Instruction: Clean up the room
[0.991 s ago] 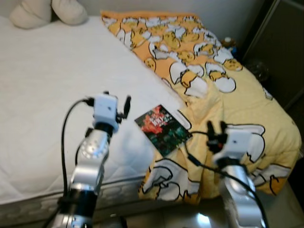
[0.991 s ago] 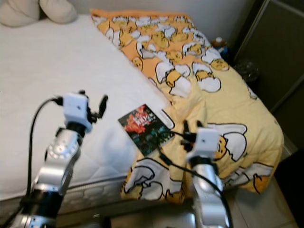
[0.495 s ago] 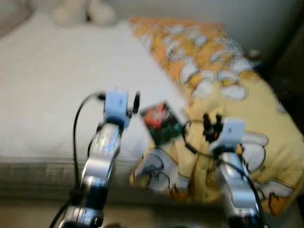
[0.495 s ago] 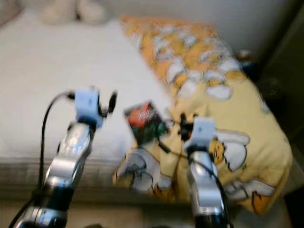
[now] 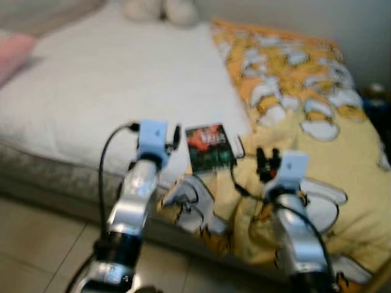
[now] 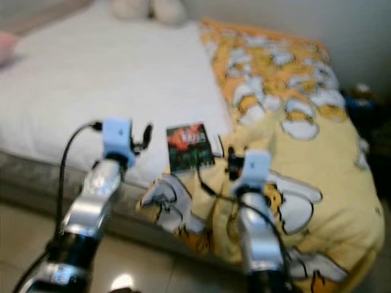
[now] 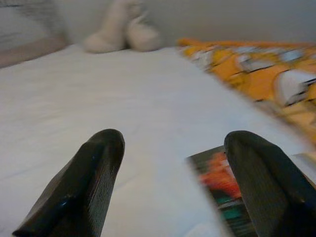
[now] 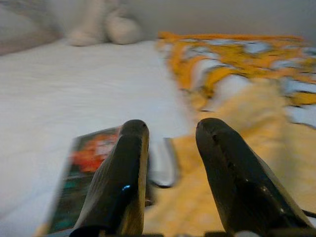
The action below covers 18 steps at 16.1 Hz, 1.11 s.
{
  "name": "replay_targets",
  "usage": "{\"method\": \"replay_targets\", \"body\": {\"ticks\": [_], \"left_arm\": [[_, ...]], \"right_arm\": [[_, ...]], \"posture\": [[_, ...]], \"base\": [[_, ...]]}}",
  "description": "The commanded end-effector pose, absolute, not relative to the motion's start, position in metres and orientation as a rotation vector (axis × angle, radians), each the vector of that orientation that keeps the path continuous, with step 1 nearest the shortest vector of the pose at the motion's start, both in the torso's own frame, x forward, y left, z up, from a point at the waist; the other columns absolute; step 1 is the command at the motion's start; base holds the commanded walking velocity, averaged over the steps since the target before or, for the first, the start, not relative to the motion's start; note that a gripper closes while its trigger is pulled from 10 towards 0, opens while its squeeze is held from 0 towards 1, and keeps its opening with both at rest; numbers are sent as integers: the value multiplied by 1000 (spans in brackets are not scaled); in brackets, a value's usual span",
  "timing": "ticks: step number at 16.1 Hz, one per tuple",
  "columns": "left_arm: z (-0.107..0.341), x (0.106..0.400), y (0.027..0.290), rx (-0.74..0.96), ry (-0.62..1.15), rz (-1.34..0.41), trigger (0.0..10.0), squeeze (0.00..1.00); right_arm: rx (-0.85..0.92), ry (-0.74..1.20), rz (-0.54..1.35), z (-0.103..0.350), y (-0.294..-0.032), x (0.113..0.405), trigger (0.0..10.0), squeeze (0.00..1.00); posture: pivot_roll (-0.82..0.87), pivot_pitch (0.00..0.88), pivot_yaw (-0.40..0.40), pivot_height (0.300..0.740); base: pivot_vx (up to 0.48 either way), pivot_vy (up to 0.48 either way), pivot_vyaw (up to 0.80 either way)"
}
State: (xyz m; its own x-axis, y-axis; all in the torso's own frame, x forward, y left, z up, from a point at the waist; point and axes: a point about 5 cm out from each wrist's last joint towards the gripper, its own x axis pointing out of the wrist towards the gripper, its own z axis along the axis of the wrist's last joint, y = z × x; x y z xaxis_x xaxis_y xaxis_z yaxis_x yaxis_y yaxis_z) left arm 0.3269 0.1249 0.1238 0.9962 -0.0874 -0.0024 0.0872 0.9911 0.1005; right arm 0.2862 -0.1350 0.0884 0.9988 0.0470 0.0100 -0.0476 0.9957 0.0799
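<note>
A dark book with a red cover picture (image 5: pixel 209 148) lies flat at the near edge of the white mattress (image 5: pixel 116 79), right beside the yellow egg-print blanket (image 5: pixel 305 104). My left gripper (image 5: pixel 174 135) hovers just left of the book, open, with nothing between its widely spread fingers (image 7: pixel 101 163). To the right of the book, over the blanket's fold, is my right gripper (image 5: pixel 267 160); it is open too, with a narrower gap. In the right wrist view the book (image 8: pixel 86 180) lies ahead of the fingers (image 8: pixel 126 163), a little to one side.
Cream plush shapes (image 5: pixel 162 9) rest at the head of the bed. Something pink (image 5: pixel 12 49) lies at the far left of the mattress. The blanket hangs over the bed's near edge (image 5: pixel 201 220). Tiled floor (image 5: pixel 36 244) runs along the bed's side.
The whole picture has shifted and blurred: the camera has pulled back and swung, so the bed's side and the floor now show. Both grippers have shifted sideways near the book.
</note>
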Motion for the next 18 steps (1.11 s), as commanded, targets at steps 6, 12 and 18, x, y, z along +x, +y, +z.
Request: {"method": "replay_targets", "body": {"ticks": [6, 12, 18], "left_arm": [[111, 332, 128, 31, 89, -37, 10000, 0], [110, 334, 127, 72, 79, -47, 10000, 0], [122, 333, 113, 96, -14, -169, 10000, 0]], "right_arm": [[63, -6, 52, 85, -137, 288, 10000, 0], [62, -8, 41, 84, -140, 288, 10000, 0], [71, -8, 40, 81, -139, 289, 10000, 0]], "posture": [[31, 0, -26, 740], [27, 0, -17, 740], [32, 0, -16, 740]], "base": [[40, -438, 522], [250, -301, 418], [382, 0, 0]]}}
